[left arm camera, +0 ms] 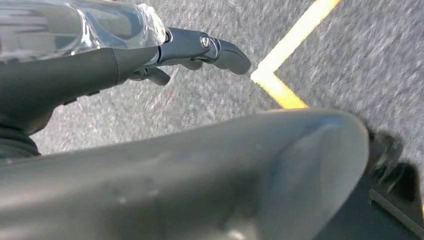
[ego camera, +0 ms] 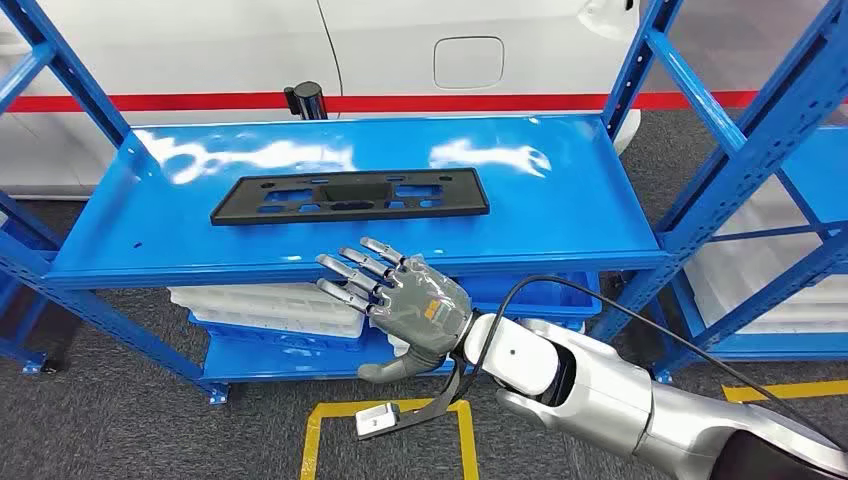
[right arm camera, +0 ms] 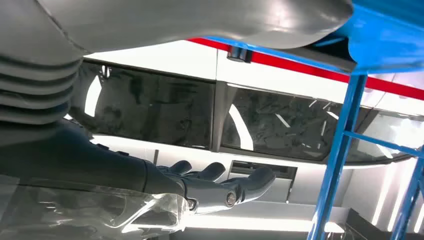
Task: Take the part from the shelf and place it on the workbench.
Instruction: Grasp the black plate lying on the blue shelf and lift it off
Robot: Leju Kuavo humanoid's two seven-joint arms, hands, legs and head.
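A long flat black plastic part point(ego camera: 350, 195) with several cut-outs lies on the top blue shelf point(ego camera: 560, 220), left of its middle. My right hand point(ego camera: 400, 300) hovers at the shelf's front edge, just short of the part, palm down, fingers spread and holding nothing. In the right wrist view the same right hand point(right arm camera: 215, 185) reaches out with straight fingers and nothing in it. My left hand point(left arm camera: 200, 50) hangs over the grey floor, its fingers slightly bent and empty.
Blue rack posts point(ego camera: 700, 160) stand to the right and a left post point(ego camera: 70, 70) frames the shelf. White bins point(ego camera: 270, 305) sit on the lower shelf. A white car body point(ego camera: 400, 50) stands behind. Yellow floor tape point(ego camera: 385, 410) marks a square below my hand.
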